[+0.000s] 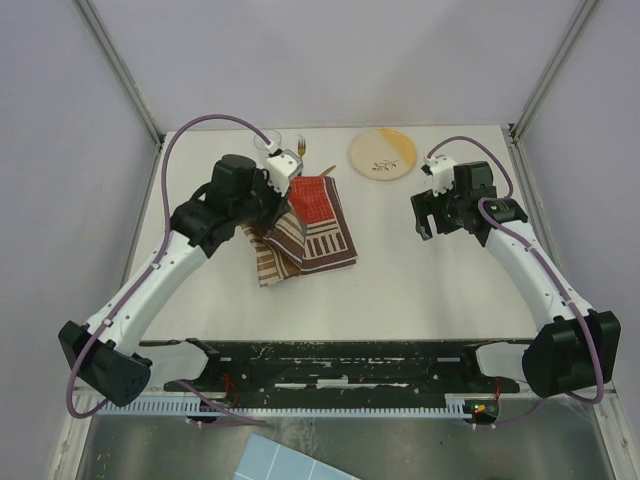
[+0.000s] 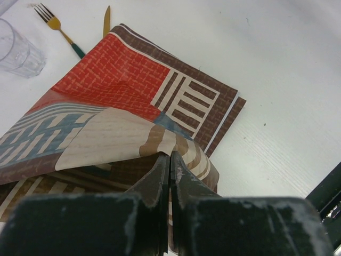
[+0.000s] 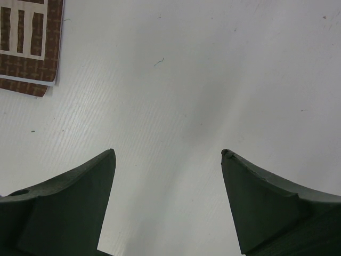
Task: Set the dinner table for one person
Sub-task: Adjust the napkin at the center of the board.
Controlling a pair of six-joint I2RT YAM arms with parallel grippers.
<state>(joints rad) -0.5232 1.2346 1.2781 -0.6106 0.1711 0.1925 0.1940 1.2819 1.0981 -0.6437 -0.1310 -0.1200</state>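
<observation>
Left wrist camera is showing the left gripper [image 2: 170, 159] clenching a raised fold of the red, blue and beige striped patchwork cloth placemat [image 2: 128, 80], which is lying on the large flat white dinner table [image 1: 430, 270] stretching out before both arms. Nearby, the right gripper [image 3: 168, 154] is hovering over the tabletop, jaws spread wide, holding nothing. A gold green-handled fork [image 2: 56, 28] is lying beyond the cloth.

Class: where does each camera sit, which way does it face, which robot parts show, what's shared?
Top external: overhead behind the bases, looking down on the dinner table; both arms show.
Left wrist: on the left arm, facing along the left gripper, shut on the placemat.
Right wrist: on the right arm, facing down at tabletop past the open right gripper.
Shared: the placemat, in both wrist views.
</observation>
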